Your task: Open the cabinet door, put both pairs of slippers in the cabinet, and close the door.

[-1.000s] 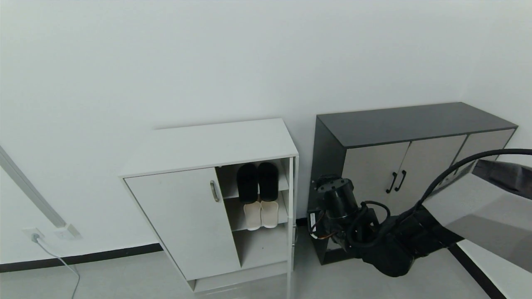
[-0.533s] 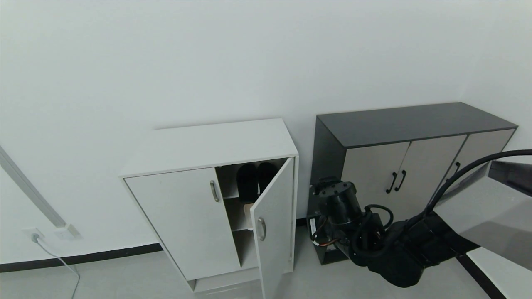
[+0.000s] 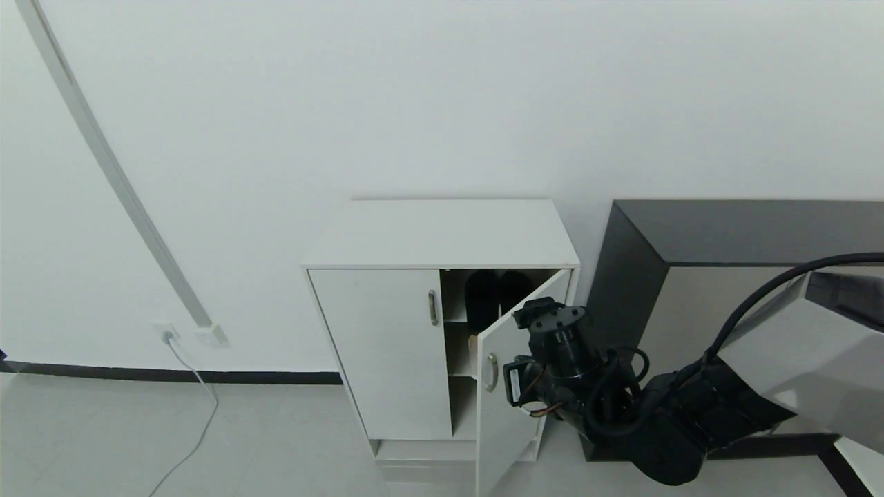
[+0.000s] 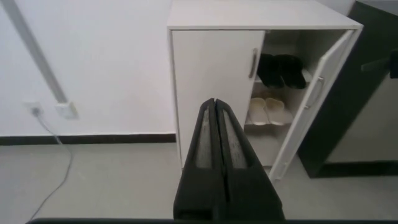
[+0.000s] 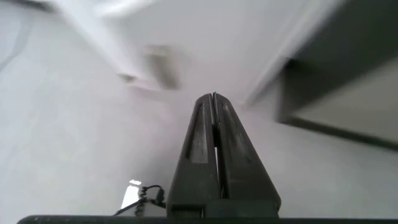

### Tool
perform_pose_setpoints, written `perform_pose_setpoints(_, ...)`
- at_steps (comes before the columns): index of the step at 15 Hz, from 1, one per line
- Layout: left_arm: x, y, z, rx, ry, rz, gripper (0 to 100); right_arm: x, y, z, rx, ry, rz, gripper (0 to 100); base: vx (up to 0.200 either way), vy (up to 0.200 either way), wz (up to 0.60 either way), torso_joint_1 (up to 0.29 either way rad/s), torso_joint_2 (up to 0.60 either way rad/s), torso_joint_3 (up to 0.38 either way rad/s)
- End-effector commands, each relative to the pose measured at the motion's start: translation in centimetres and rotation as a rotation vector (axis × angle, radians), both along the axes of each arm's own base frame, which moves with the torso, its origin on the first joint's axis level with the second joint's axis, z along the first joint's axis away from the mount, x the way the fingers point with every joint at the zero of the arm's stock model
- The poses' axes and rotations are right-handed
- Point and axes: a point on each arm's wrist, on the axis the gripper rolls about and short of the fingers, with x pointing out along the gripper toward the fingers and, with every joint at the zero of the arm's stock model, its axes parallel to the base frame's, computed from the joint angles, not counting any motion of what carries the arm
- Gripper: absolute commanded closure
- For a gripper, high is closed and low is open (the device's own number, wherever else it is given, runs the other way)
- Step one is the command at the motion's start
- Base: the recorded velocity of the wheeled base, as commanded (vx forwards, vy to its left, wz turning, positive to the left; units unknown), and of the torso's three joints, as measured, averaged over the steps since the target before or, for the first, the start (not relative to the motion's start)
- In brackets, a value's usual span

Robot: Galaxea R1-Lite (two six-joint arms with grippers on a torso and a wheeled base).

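The white cabinet (image 3: 442, 235) stands against the wall, its left door (image 3: 380, 345) closed and its right door (image 3: 507, 386) ajar. Black slippers (image 3: 492, 293) sit on the top shelf, and the door partly hides the beige slippers (image 4: 267, 111) one shelf below. My right arm (image 3: 559, 345) is close against the right door's outer face. My right gripper (image 5: 213, 98) is shut on nothing and points at the blurred door handle (image 5: 163, 65). Farther back from the cabinet, my left gripper (image 4: 215, 103) hangs shut and empty, facing the cabinet front.
A dark cabinet (image 3: 725, 231) stands right next to the white one. A wall socket with a trailing cable (image 3: 166, 336) and a slanted wall conduit (image 3: 103, 159) are to the left. Bare grey floor (image 3: 207, 442) spreads in front and to the left.
The head camera has shifted, so the cabinet shows further right. The right door swung from fully open to ajar, and my right arm followed it toward the cabinet.
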Motion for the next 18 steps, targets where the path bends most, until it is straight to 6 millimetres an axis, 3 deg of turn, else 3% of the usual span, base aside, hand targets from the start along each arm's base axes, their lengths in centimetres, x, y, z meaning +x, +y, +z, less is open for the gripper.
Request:
perform_pose_setpoints(1,0.0,0.0,0.0,0.000,0.001,0.000,100,-0.2,-0.3,-0.3,-0.001,0.001,0.002,100,0.000,0.000,0.00,0.000,0.00,0.000)
perform_pose_setpoints(8,0.0,0.0,0.0,0.002,0.001,0.000,100,-0.6,-2.0,-1.7,-0.048,0.027,0.003,100,0.000,0.000,0.00,0.000,0.00,0.000)
perform_pose_setpoints(15,0.0,0.0,0.0,0.002,0.001,0.000,100,-0.9,-2.3,-1.9,-0.054,0.031,0.002,100,0.200,0.000,0.00,0.000,0.00,0.002)
perform_pose_setpoints(18,0.0,0.0,0.0,0.002,0.001,-0.001,100,-1.2,-2.5,-1.8,-0.056,0.033,0.002,100,0.000,0.000,0.00,0.000,0.00,0.000)
